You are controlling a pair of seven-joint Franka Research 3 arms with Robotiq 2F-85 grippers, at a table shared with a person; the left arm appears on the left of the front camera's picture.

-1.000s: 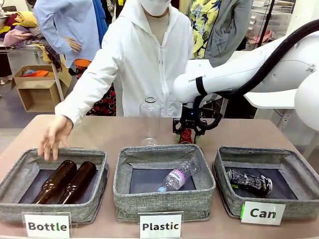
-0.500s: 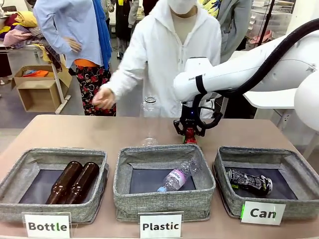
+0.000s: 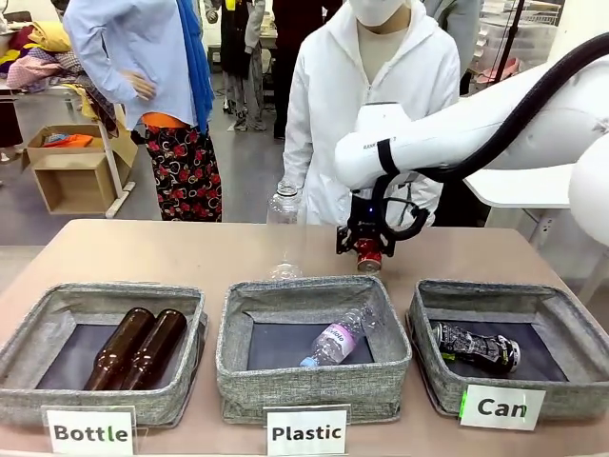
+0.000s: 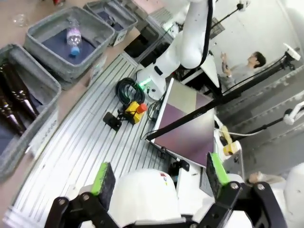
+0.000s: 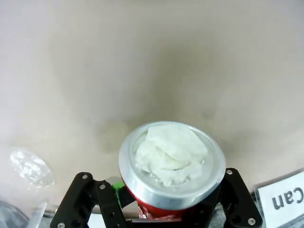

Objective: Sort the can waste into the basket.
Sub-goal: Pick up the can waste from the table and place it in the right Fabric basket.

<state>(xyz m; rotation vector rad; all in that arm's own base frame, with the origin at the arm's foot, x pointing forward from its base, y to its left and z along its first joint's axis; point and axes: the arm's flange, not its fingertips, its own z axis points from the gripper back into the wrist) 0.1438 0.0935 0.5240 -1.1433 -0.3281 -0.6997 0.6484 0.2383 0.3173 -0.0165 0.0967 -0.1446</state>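
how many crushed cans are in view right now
2. The red can is held in the right gripper over the table; the black can lies in the basket marked Can. None seems hidden.

basket (image 3: 504,288) open above, clear bottle (image 3: 285,214) upright near hand (image 3: 367,255)

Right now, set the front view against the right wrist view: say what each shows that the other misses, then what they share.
Front view: the black can lying in the Can basket, brown bottles in the Bottle basket. Right wrist view: a white crumpled wad filling the silver-rimmed end of the red can. Both: the right gripper shut on the red can over the table, and the Can card.
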